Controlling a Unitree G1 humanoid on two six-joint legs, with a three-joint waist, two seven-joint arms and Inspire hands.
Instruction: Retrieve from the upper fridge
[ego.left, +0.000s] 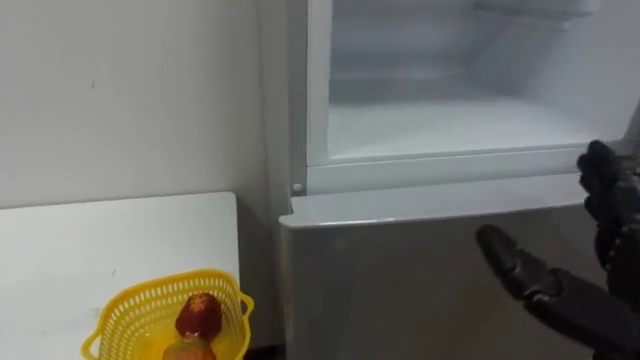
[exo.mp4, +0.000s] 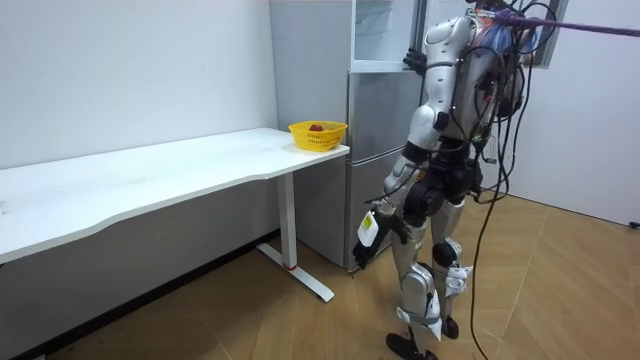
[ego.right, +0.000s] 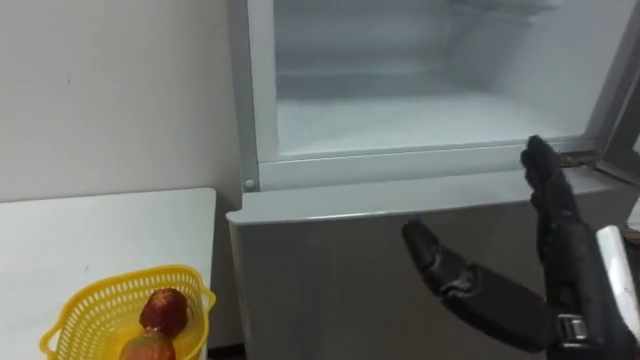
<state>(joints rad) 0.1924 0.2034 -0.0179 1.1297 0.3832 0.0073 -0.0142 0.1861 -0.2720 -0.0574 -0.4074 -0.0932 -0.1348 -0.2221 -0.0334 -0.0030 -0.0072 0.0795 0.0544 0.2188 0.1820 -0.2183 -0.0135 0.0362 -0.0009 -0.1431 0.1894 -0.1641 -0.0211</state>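
Observation:
The upper fridge compartment (ego.left: 450, 125) stands open in front of me, showing white walls and a white shelf (ego.right: 400, 120). My right hand (ego.right: 560, 250) is raised before the grey lower fridge door (ego.left: 400, 270), just below the compartment's sill, at the right. It is open, fingers straight and pointing up, thumb spread to the left, and it holds nothing. In the room view I stand upright facing the fridge (exo.mp4: 375, 150), the right hand (exo.mp4: 410, 60) lifted to the compartment. My left hand (exo.mp4: 388, 215) hangs low beside my thigh.
A white table (ego.left: 100, 240) stands left of the fridge against the wall. At its end nearest the fridge sits a yellow basket (ego.left: 130, 310) holding a red fruit (ego.left: 200, 315) and an orange one (ego.left: 188, 350). Wooden floor lies behind me.

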